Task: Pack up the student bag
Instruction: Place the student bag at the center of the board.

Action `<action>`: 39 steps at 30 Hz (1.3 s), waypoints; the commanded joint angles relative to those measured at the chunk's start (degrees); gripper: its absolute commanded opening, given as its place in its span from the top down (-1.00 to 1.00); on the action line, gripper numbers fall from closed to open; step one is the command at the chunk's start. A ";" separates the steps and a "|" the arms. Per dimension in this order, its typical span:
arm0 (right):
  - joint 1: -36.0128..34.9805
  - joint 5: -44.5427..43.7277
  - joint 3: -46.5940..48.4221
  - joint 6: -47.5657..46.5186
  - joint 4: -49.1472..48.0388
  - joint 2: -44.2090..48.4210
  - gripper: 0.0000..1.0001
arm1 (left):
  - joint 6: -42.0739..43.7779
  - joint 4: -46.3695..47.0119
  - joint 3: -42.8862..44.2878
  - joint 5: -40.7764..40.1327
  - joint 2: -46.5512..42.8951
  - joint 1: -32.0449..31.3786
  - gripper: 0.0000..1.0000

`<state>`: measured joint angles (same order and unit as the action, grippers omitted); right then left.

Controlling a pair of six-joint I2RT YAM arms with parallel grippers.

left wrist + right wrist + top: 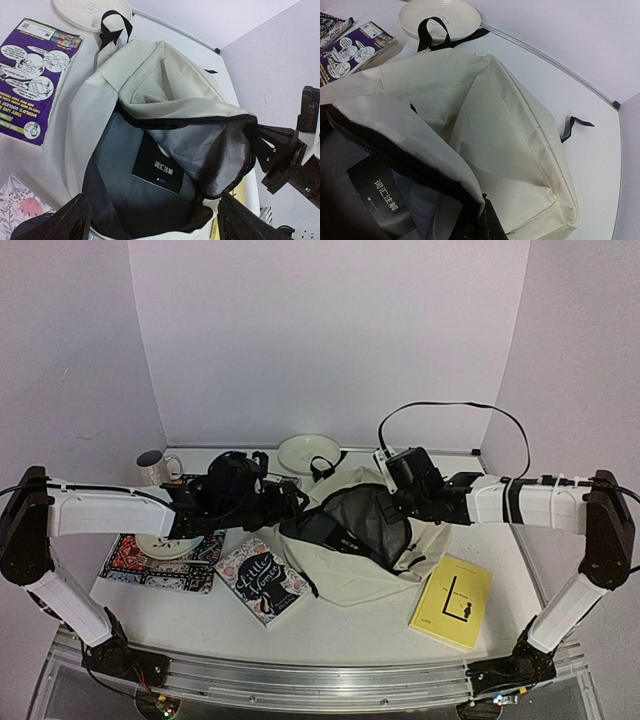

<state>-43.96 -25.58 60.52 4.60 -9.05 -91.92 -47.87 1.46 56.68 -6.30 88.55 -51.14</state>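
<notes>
The cream student bag (345, 560) lies in the middle of the table with its mouth held wide, showing the dark grey lining (120, 165). Inside it lies a black book (157, 165) with white characters, also seen in the right wrist view (380, 200). My left gripper (155, 227) hovers open just over the bag's mouth, one finger (70, 220) on each side, nothing between them. My right gripper (487, 222) is shut on the bag's upper zipper edge (420, 165) and holds that flap lifted; it shows at the bag's right (405, 502).
A "Little Women" book (262, 580) lies in front of the bag's left side and a yellow book (452, 602) at front right. A purple comic (32, 75), a white plate (308, 452), a mug (155, 467) and a patterned placemat (150, 565) with a small dish sit to the left and behind.
</notes>
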 commanded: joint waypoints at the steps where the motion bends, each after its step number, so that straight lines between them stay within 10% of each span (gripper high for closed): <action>1: 1.18 -3.71 1.22 1.75 1.04 0.16 1.00 | -2.68 -4.89 -3.81 -2.05 -3.35 2.93 -0.78; 8: 1.86 2.49 0.75 0.69 2.19 0.40 0.92 | -9.18 -7.70 -11.29 -2.37 -9.12 6.29 -0.78; 18: 0.85 26.59 2.29 1.85 4.02 1.58 0.30 | -14.86 -15.85 -17.97 -4.33 -13.96 7.11 -0.77; 26: -5.96 29.35 5.70 2.61 4.27 4.46 -0.08 | -17.68 -16.29 -23.04 -2.23 -16.50 7.05 -0.76; 39: -15.75 36.54 20.41 4.31 2.24 -14.61 -0.27 | -16.49 -7.19 -24.25 1.17 -9.49 5.48 -0.48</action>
<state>-57.96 4.90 75.18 7.58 -6.83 -98.67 -64.84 -10.38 32.53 -6.50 76.68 -45.04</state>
